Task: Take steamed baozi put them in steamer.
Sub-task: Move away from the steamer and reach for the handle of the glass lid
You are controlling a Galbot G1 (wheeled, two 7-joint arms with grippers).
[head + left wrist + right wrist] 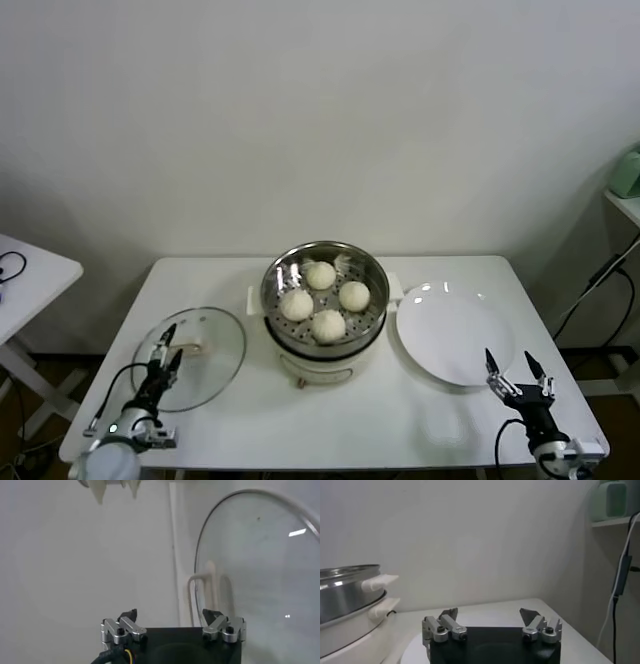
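The left gripper (167, 343) is hovering with fingers spread over the glass lid. The right gripper (518, 368) is hanging empty, fingers apart, by the white plate (450, 335). Farther back, four baozi (327, 324) are sitting inside the steamer (325, 292) at the table's (330, 420) middle.

The left gripper (172, 617), fingers (129, 616) apart, faces the glass lid (260, 570).

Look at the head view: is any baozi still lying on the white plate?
No. The white plate is bare, and all four baozi sit on the perforated tray inside the steamer.
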